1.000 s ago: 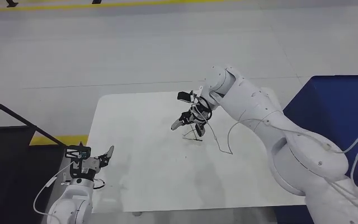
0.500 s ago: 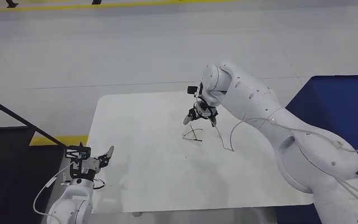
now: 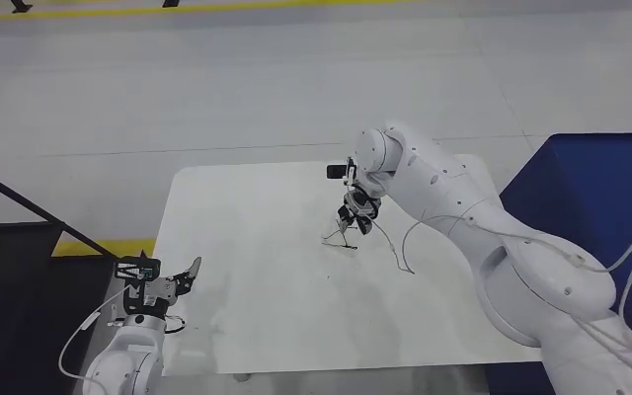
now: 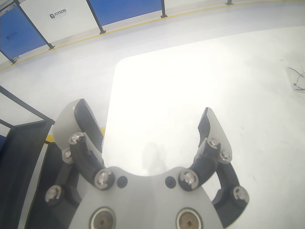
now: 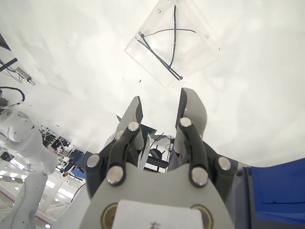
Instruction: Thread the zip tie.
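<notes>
The zip ties point(image 5: 175, 22) lie on a clear sheet point(image 5: 195, 58) on the white bench point(image 3: 257, 296), just beyond the tips of the right fingers point(image 5: 190, 106), which are parted with nothing between them and touch no tie. The ties are thin black straps that cross one another, two of them running close side by side, with small square heads at the ends. The left fingers point(image 4: 210, 127) are spread wide at the bench's left edge, well apart from the ties.

We noted matt black plastic zip ties point(image 5: 175, 24), a glossy clear plastic sheet point(image 5: 190, 55), and a smooth white table point(image 3: 257, 296).
</notes>
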`<state>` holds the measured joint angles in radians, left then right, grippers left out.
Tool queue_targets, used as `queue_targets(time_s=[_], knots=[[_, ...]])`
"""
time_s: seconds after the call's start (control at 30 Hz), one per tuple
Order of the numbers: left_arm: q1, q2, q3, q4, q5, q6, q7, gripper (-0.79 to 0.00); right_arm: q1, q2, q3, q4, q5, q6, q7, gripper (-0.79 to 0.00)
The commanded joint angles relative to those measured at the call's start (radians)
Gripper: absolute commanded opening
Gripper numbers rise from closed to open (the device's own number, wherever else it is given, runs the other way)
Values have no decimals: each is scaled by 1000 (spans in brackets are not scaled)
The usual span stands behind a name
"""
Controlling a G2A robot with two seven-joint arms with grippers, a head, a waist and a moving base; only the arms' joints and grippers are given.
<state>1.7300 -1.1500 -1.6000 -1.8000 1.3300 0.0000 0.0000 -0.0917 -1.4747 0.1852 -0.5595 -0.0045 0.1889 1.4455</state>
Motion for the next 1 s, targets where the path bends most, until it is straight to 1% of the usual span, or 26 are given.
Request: queue_targets(time_s=[0.0, 0.27, 0.33, 0.47, 0.53, 0.57, 0.6, 0.63, 0.67, 0.7, 0.97], knots=[[0, 0, 0, 0, 0, 0, 0, 0, -5, -22, -5, 36, -8, -17, -2, -486], [0, 0, 0, 0, 0, 0, 0, 0, -12, -102, -7, 169, -18, -90, -8, -523], [0, 0, 0, 0, 0, 0, 0, 0, -13, -119, -7, 200, -25, -97, -9, -551], [0, 0, 0, 0, 0, 0, 0, 0, -17, -150, -10, 250, -43, -116, -14, -566], [0, 0, 0, 0, 0, 0, 0, 0, -19, -163, -6, 270, -43, -133, -15, -600], [0, 0, 0, 0, 0, 0, 0, 0, -16, -168, -2, 281, -40, -148, -16, -588], [0, 0, 0, 0, 0, 0, 0, 0, -13, -172, 1, 293, -39, -161, -13, -542], [0, 0, 0, 0, 0, 0, 0, 0, -8, -175, 6, 304, -34, -173, -12, -606], [0, 0, 0, 0, 0, 0, 0, 0, -8, -175, 6, 304, -34, -173, -12, -714], [0, 0, 0, 0, 0, 0, 0, 0, -8, -175, 6, 304, -34, -173, -12, -785], [0, 0, 0, 0, 0, 0, 0, 0, -8, -175, 6, 304, -34, -173, -12, -785]])
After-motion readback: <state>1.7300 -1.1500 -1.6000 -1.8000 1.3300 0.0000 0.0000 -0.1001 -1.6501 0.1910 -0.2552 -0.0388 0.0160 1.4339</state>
